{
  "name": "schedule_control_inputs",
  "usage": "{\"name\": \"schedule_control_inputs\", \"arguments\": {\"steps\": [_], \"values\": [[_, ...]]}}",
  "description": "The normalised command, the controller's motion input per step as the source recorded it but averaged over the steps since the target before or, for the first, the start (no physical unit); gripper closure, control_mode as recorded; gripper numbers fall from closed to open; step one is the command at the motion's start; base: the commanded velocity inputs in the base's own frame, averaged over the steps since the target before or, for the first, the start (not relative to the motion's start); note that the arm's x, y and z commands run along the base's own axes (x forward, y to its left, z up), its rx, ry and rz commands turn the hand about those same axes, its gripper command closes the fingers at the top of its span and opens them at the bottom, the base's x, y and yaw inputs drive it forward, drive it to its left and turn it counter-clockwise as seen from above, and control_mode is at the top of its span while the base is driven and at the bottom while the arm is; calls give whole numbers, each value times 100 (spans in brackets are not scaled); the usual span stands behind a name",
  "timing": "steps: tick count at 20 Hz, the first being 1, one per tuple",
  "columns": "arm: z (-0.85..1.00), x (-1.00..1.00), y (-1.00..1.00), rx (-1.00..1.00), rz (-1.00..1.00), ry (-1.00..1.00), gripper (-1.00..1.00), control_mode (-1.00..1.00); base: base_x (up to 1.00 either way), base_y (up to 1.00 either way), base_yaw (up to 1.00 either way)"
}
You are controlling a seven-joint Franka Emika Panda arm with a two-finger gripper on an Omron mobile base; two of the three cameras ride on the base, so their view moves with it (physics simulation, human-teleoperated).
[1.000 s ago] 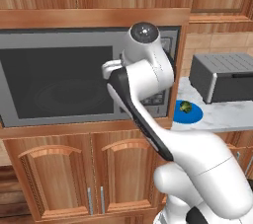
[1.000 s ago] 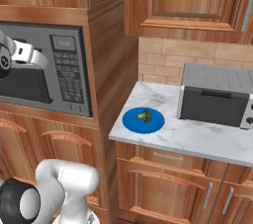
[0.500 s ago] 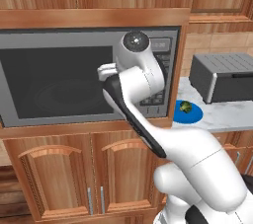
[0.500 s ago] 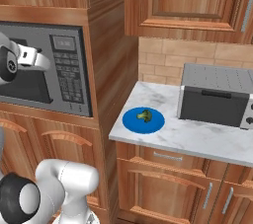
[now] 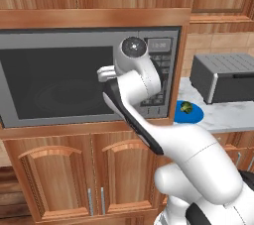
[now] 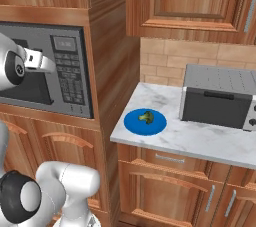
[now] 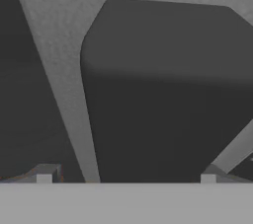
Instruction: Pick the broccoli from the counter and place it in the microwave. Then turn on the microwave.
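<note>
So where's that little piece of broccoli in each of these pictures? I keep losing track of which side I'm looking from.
Left base view: the broccoli sits at the right, on a blue plate past the robot's arm.
Right base view: it sits near the middle, on the same plate, at the counter's left end.
Hand view: not there; a dark handle fills it.
Shared landmark: the grey toaster oven, beside the plate in both base views.

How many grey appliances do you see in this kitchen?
2. The microwave is built into the wooden cabinets, door shut. The toaster oven stands on the counter, right of the blue plate. Others may be out of view.
</note>
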Motion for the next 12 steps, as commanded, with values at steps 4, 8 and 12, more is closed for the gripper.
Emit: {"name": "schedule_control_inputs", "arguments": {"steps": [4,8,12], "values": [[-12,35,6,0,0,-1,-100,-100,0,0,0],[-9,34,12,0,0,0,100,-100,0,0,0],[-5,4,20,0,0,-2,100,-100,0,0,0]]}}
